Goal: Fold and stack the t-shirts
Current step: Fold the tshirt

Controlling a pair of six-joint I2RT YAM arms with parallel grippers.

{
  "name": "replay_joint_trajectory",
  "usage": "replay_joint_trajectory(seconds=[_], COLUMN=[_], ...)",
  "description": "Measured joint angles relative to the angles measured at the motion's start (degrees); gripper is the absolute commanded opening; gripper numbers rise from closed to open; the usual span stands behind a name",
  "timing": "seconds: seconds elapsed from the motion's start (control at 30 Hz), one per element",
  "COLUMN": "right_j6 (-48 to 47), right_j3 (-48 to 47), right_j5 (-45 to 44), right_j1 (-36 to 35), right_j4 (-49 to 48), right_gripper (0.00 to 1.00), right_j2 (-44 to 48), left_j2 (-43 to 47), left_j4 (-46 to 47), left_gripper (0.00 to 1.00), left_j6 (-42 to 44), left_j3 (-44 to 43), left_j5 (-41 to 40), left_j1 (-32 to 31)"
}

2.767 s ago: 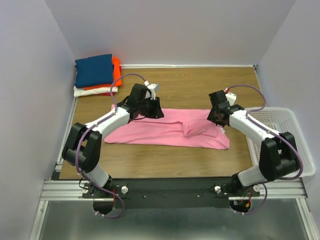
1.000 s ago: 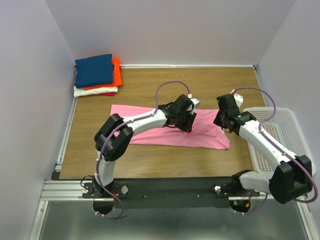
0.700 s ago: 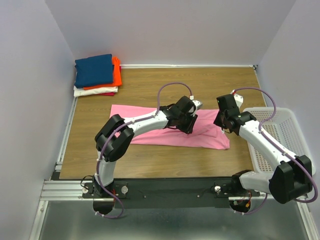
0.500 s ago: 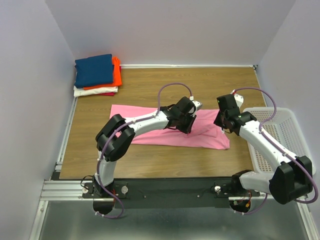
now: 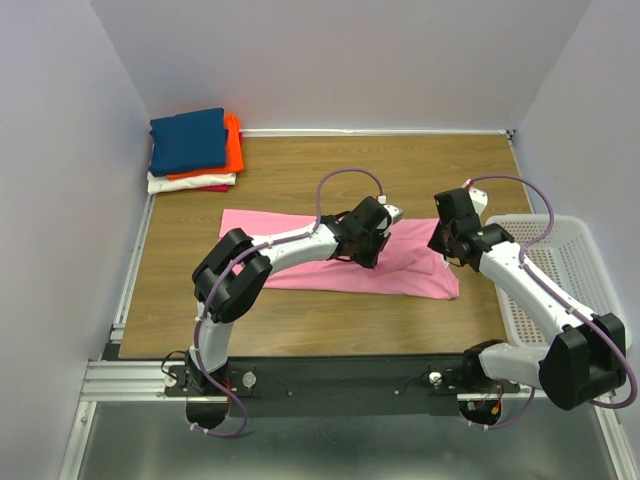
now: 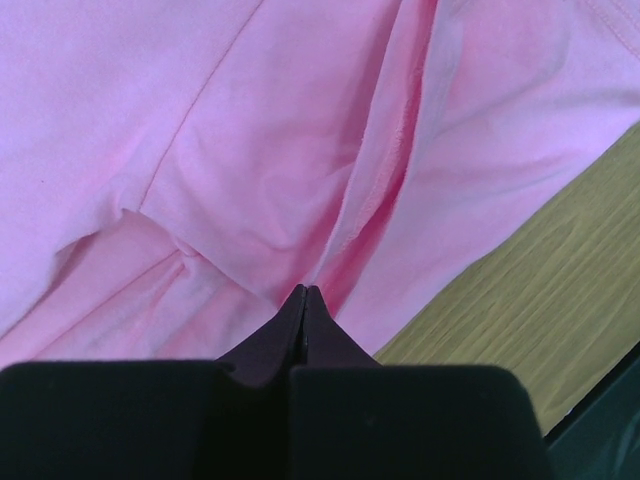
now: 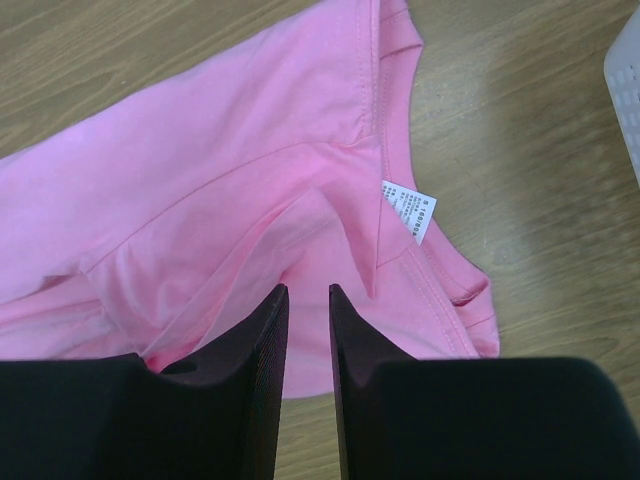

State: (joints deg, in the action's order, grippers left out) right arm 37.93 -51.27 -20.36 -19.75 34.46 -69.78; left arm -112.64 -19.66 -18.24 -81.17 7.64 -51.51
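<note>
The large pink t-shirt (image 5: 410,272) lies spread in a long band on the wooden table, creased in its middle. My left gripper (image 5: 365,250) is over the shirt's middle; in the left wrist view (image 6: 305,288) its jaws are shut tip to tip at a raised fold of the pink cloth (image 6: 250,150), with no cloth visible between them. My right gripper (image 5: 447,252) hovers over the shirt's right end; in the right wrist view (image 7: 308,290) its jaws stand slightly parted above the collar, near the white label (image 7: 408,212). Folded navy (image 5: 188,140), orange (image 5: 233,145), white (image 5: 178,184) and red (image 5: 215,188) shirts are stacked at the back left.
A white mesh basket (image 5: 572,262) stands at the table's right edge, beside my right arm; its corner shows in the right wrist view (image 7: 630,60). Bare wood (image 5: 400,170) lies behind the shirt and in front of it. Walls close in the left, back and right.
My left arm has moved to the right and down near the shirt's middle, and the left part now lies flat. In the last second my left gripper has moved a little and shut, while my right arm has hardly moved.
</note>
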Motion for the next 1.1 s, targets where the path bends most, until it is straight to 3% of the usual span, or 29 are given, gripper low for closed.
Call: replay_joint_trajectory(seconds=[0.83,0.97,1.1], right_j6=[0.07,0.07,-0.04], right_j3=[0.87,0.87,0.87], right_j5=[-1.14,-1.11,-0.76], right_j1=[0.0,0.0,0.0], right_j4=[0.02,-0.13,-1.03], right_gripper=[0.3,0.36,0.42], right_j2=[-2.19,-4.04,-6.01], left_j2=[1.2,1.2,1.2], left_j4=[-4.04,-4.79,-5.6], left_gripper=[0.0,0.0,0.14], left_j6=[2.4,3.32,4.07], left_j3=[2.49,2.08,1.99], left_j5=[-6.29,-7.04,-7.26], left_j1=[-0.02,-0.02,0.0])
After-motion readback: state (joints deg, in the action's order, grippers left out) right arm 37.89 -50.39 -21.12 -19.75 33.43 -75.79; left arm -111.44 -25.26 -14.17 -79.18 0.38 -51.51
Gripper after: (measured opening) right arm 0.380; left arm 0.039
